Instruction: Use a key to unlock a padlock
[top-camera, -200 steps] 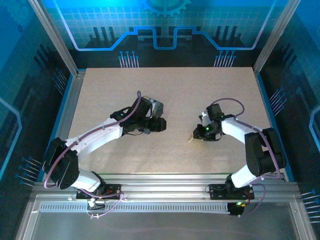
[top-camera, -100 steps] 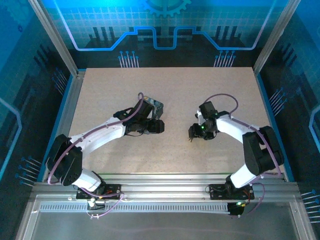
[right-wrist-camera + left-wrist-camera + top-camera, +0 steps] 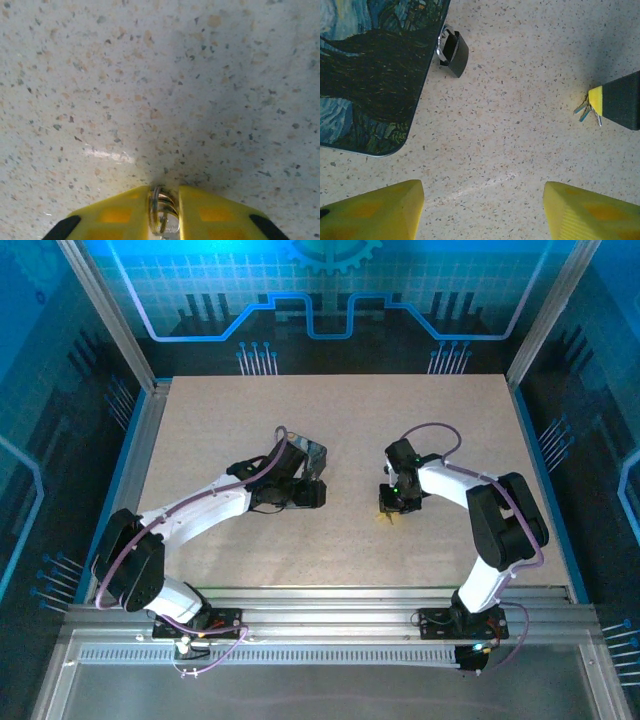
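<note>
The right hand (image 3: 164, 194) is clenched on the key (image 3: 163, 216) over the table (image 3: 150, 75); the left hand (image 3: 482, 200) is released, spread wide, padlock (image 3: 454, 50) lying ahead at the patterned box (image 3: 365, 75) edge.

The left arm (image 3: 200, 510) stretched forward and inward, the left gripper (image 3: 315, 492) held raised above the table, its yellow fingers (image 3: 375, 212) spread wide apart. The right arm (image 3: 500, 530) folded at the elbow, the right gripper (image 3: 163, 202) pinched tight on the key (image 3: 163, 220).
</note>
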Available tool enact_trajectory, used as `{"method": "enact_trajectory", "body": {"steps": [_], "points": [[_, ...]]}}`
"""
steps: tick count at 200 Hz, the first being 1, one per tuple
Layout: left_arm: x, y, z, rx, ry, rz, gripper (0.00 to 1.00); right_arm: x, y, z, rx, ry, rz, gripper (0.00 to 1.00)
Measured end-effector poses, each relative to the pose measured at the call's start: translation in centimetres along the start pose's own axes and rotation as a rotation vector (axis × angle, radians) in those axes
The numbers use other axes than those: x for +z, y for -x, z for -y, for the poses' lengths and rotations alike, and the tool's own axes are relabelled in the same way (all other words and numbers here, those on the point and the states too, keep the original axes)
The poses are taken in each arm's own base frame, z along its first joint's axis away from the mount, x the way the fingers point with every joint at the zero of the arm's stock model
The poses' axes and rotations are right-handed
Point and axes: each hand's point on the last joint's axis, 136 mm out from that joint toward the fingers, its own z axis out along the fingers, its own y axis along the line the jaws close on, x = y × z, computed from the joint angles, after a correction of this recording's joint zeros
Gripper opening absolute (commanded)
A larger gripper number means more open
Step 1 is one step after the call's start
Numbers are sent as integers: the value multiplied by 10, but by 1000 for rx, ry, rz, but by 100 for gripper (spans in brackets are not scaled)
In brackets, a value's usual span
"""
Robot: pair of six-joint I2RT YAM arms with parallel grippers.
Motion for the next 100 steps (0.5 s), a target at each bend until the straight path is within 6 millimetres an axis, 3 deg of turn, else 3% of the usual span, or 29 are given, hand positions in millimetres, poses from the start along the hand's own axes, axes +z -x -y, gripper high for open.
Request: {"method": "enact_trajectory", "body": {"steps": [50,100], "points": [[0,-2,0,0,0,-8,64,3,6,-20,57,123,45,0],[10,-17,35,-12,-137,-47,60,4,3,-32,145,250,72,0]]}}
